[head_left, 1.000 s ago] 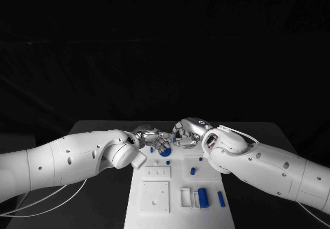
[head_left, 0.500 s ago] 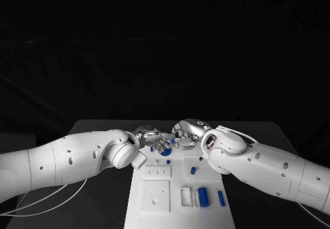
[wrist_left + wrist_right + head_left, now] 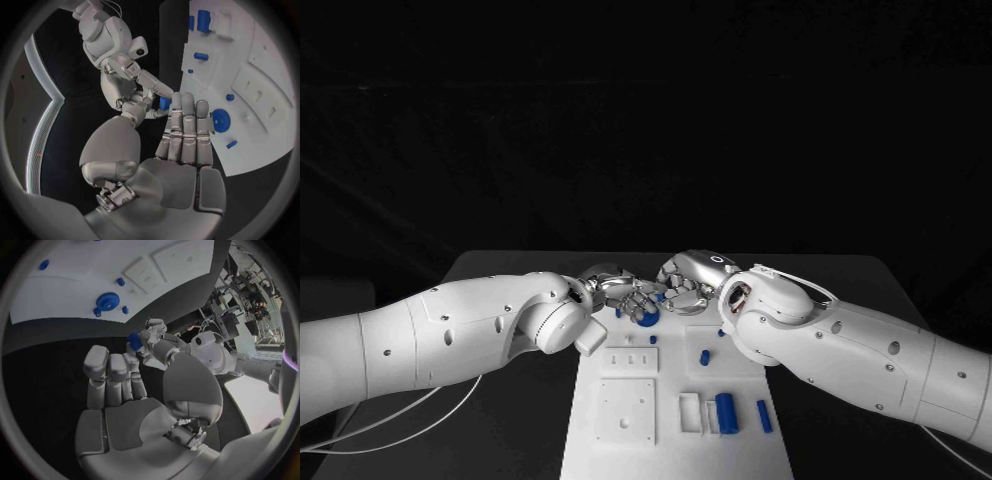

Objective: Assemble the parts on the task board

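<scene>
Meeting fingertip to fingertip above the far end of the task board [image 3: 668,400]: left hand [image 3: 620,290] and right hand [image 3: 687,283], both reaching toward one small blue part [image 3: 165,103] between them. Hard to tell which hand truly pinches it; seemingly a handover, kept aloft so the grip can be reset. Just below the fingertips, a blue gear [image 3: 646,319] seated on the board. Nearer the head camera, loose blue pegs [image 3: 705,356] and a blue cylinder [image 3: 726,411], still waiting. Beneath it all, the black desk [image 3: 502,270].
</scene>
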Robot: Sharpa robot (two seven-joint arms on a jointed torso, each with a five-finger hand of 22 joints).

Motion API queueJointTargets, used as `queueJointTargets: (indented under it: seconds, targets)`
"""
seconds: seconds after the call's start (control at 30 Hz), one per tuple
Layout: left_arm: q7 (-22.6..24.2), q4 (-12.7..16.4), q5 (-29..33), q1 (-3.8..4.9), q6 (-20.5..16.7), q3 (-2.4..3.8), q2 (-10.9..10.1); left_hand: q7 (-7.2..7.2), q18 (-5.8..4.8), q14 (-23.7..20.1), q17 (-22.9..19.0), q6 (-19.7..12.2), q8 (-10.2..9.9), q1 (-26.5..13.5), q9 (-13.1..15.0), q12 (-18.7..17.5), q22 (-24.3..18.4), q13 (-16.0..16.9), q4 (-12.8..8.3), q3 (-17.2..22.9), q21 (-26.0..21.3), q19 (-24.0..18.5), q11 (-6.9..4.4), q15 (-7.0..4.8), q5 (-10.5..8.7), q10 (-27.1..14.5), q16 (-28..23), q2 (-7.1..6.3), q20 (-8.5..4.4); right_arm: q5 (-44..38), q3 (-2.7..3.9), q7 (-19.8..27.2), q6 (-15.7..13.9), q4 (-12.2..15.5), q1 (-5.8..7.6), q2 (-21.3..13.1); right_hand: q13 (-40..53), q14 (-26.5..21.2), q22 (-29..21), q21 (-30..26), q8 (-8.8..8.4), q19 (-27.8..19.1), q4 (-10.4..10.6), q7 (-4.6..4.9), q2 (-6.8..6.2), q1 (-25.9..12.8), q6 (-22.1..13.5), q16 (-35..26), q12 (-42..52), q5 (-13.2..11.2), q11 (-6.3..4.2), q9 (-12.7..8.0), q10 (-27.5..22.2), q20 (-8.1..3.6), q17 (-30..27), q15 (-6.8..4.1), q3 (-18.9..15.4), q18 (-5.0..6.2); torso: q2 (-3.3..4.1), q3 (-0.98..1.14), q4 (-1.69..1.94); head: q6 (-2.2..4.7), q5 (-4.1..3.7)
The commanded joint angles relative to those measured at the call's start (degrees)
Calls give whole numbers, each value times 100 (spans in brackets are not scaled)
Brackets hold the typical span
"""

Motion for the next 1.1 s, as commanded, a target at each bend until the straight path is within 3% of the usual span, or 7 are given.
queueJointTargets:
  seconds: [0.03, 0.57, 0.77, 0.93, 1.1]
  targets:
    - [49, 26, -19, 4, 167, 9, 39, -12, 104, -36, 7, 42, 0, 73, -3, 24, 42, 15, -47, -7, 29, -44, -25, 0, -16, -9, 29, 12, -10, -69, -9, 69, 83, 13, -16, 37, 8, 1, 54, 29, 40, 18, 18, 131, -39, 13, 225, -29, -8, 37, -15, 147, 23, -29, 8, -29, 25, 656, 1, -2, 0, -8, -3]
    - [46, 6, -5, 4, 243, 9, 45, -54, 94, -34, 8, 152, 20, 286, 21, 89, 44, 122, -283, 0, 43, -48, -61, 2, 6, 35, 35, 259, -6, -68, -49, 71, 109, -19, -17, 86, 10, 2, 53, 29, 39, 22, 17, 131, -40, 13, 226, -29, -9, 46, -15, 150, 24, -32, 9, -29, 25, 656, 1, 0, -1, -30, 1]
    - [46, -13, -22, 4, 275, 9, 63, -88, 88, -28, 8, 242, 48, 294, 38, 119, 43, 162, -347, 0, 49, -47, -93, 1, 40, 104, 38, 368, -6, -62, -111, 79, 128, -28, -17, 103, 10, 2, 53, 29, 38, 22, 17, 131, -41, 13, 226, -30, -9, 48, -15, 151, 24, -32, 9, -30, 25, 656, 1, 1, -3, -31, 5]
    - [31, -37, -38, 4, 271, 9, 81, -122, 83, -19, 7, 332, 53, 248, 48, 123, 40, 207, -430, 18, 58, -41, -124, -1, 334, 177, 43, 443, -9, -58, -155, 80, 126, -27, -18, 109, 11, 2, 53, 28, 38, 23, 18, 131, -41, 11, 227, -30, -9, 50, -15, 152, 25, -33, 10, -30, 24, 656, 2, 2, 1, -41, 9]
    - [10, -59, -53, 4, 279, 9, 103, -151, 81, 2, 13, 412, 71, 201, 61, 140, 41, 240, -472, 24, 70, -28, -152, -10, 440, 247, 59, 469, -15, -58, -177, 69, 143, -22, -18, 99, 12, 2, 53, 28, 37, 24, 18, 131, -41, 10, 227, -31, -10, 53, -15, 153, 25, -34, 10, -30, 24, 656, 2, 3, -5, -49, 18]
